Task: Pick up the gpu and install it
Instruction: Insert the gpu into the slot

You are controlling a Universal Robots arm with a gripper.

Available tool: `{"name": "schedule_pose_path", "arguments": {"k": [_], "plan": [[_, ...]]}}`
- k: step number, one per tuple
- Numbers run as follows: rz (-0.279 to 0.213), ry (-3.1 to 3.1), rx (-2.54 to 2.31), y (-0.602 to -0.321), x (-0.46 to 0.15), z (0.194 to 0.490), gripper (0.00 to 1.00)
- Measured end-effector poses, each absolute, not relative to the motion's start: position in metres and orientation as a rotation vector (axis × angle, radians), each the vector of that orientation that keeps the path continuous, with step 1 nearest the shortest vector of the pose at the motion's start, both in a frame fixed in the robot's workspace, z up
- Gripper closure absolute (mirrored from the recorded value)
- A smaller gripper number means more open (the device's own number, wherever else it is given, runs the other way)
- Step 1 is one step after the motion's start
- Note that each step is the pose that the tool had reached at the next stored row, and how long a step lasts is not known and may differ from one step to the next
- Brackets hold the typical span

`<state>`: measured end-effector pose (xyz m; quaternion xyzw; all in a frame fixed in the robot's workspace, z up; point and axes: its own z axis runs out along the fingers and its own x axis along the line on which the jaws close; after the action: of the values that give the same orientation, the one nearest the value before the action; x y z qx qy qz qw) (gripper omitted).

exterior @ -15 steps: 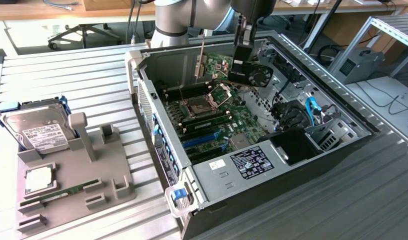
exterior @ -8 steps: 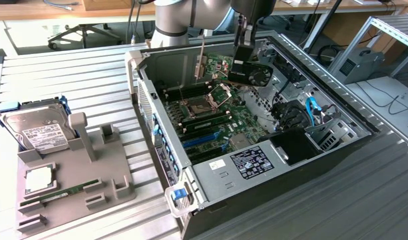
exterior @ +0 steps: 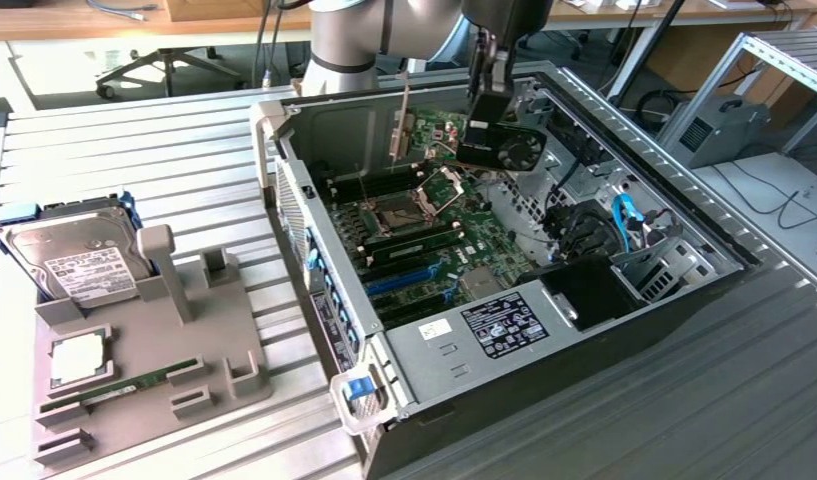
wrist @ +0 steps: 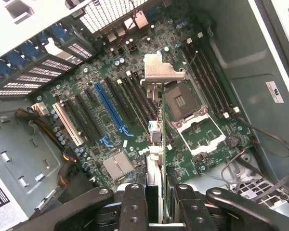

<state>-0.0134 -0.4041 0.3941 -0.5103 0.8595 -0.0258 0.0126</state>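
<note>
The gpu [exterior: 512, 150] is a black card with a round fan, and its silver bracket [exterior: 401, 118] points toward the exterior view's left. It hangs above the open computer case [exterior: 675, 215], over the far part of the motherboard [exterior: 428, 240]. My gripper [exterior: 491, 115] is shut on the card from above. In the wrist view the gpu [wrist: 157, 144] shows edge-on between my black fingers [wrist: 134, 204], its bracket [wrist: 159, 72] at the far end. The card floats over the board between the CPU socket [wrist: 183, 103] and the black slots, clear of the blue slot [wrist: 111, 108].
A grey fixture [exterior: 148, 345] on the slatted table at the exterior view's left holds a silver hard drive [exterior: 72, 262], a CPU [exterior: 77, 360] and a green memory stick [exterior: 115, 385]. Inside the case are a black box [exterior: 588, 290], blue cables [exterior: 628, 225] and drive bays.
</note>
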Motion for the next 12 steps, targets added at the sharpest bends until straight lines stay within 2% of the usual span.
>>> {"name": "schedule_pose_path", "arguments": {"k": [12], "plan": [[-0.079, 2.623, -1.677, -0.4041, -0.0134, 0.3935, 0.73]]}}
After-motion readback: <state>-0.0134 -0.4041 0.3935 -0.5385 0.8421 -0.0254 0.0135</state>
